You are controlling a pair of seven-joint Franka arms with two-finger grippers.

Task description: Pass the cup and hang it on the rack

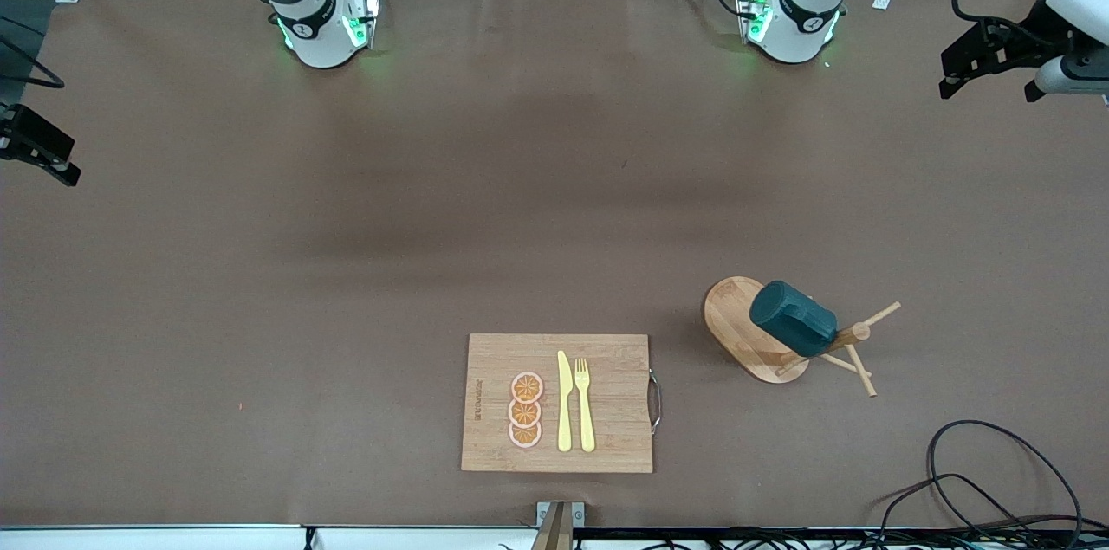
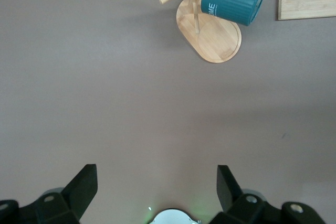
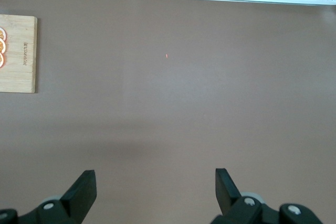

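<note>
The dark teal ribbed cup [image 1: 793,318] hangs tilted on a peg of the wooden rack [image 1: 732,325], which stands toward the left arm's end of the table, beside the cutting board. In the left wrist view the cup [image 2: 233,1] and the rack's oval base [image 2: 215,38] show well away from my left gripper [image 2: 156,174], which is open over bare table with nothing between its fingers. My right gripper [image 3: 155,178] is open too, over bare brown table, holding nothing. Both grippers show in the front view; the arm bases do too.
A rectangular wooden cutting board [image 1: 494,359] lies near the front edge with three orange slices [image 1: 526,410], a yellow knife [image 1: 564,403] and a yellow fork [image 1: 585,403]. Black cables [image 1: 979,481] coil at the front corner by the left arm's end.
</note>
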